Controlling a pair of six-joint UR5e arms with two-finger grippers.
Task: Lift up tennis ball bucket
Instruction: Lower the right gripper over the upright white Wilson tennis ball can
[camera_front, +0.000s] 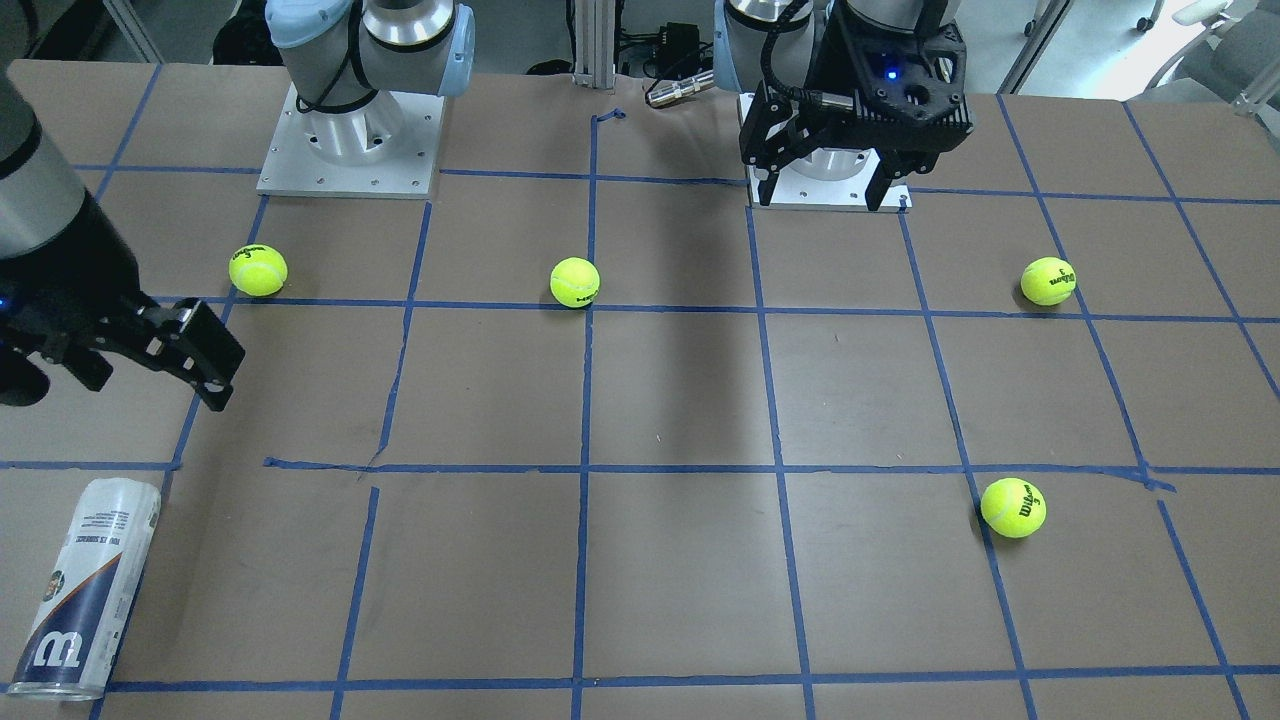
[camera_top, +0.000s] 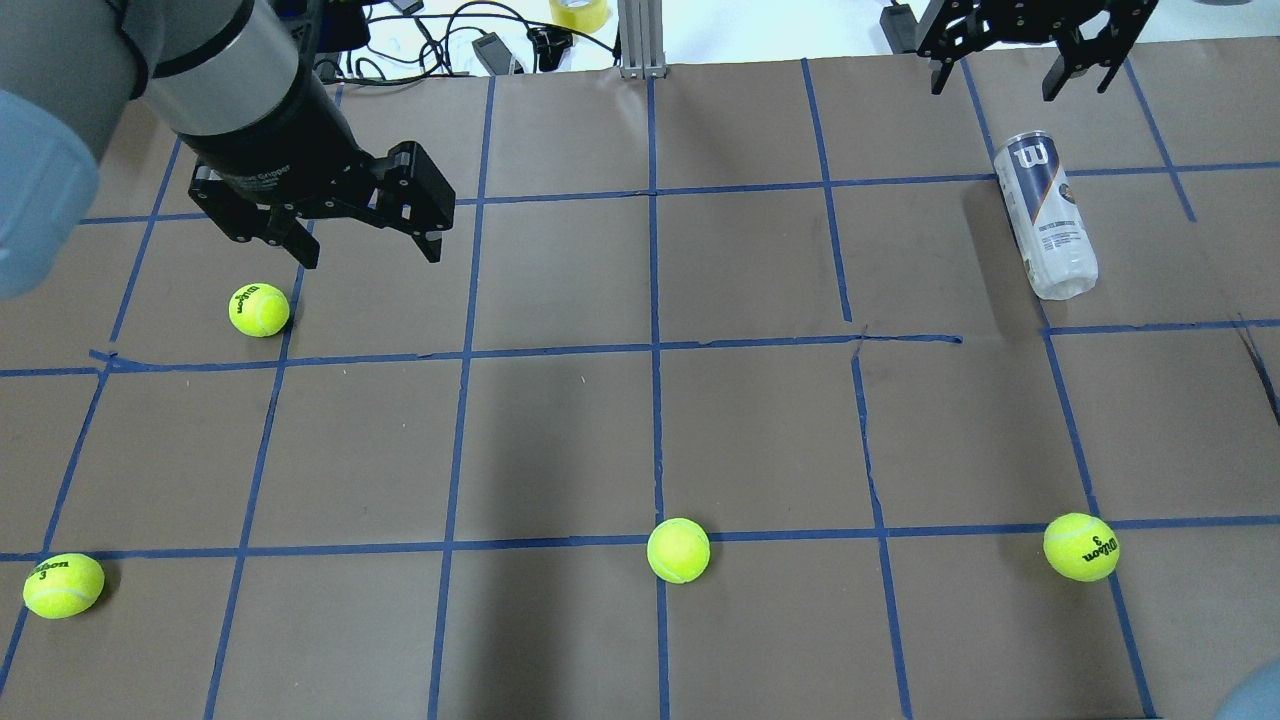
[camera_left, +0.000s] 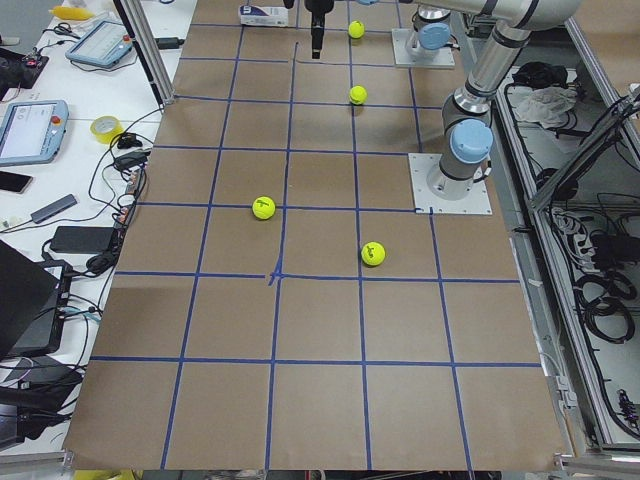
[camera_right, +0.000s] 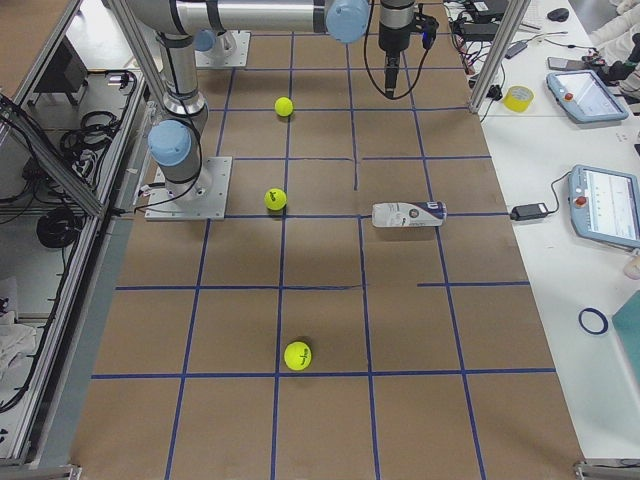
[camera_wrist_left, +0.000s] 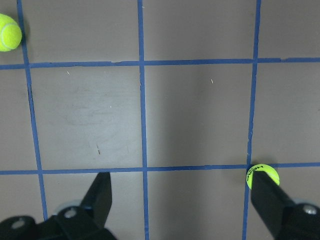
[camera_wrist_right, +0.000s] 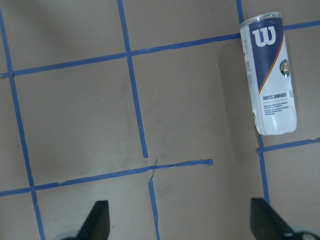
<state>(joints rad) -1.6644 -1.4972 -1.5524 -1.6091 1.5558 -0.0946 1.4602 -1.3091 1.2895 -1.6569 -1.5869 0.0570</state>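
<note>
The tennis ball bucket (camera_top: 1045, 215) is a slim clear can with a white and navy label and a white "W". It lies on its side at the table's far right, and near the front left corner in the front-facing view (camera_front: 85, 590). My right gripper (camera_top: 995, 90) is open and empty, held above the table beyond the can. In the front-facing view the right gripper (camera_front: 150, 385) is apart from it. The right wrist view shows the can (camera_wrist_right: 267, 75) ahead and to the right of the open fingers (camera_wrist_right: 97, 220). My left gripper (camera_top: 370, 258) is open and empty, high above the table's left part.
Several yellow-green tennis balls lie on the taped brown table: one below my left gripper (camera_top: 258, 310), one at the near left (camera_top: 62, 585), one near the middle (camera_top: 678, 550), one at the near right (camera_top: 1080, 547). Cables and a tape roll (camera_top: 580, 12) lie beyond the far edge.
</note>
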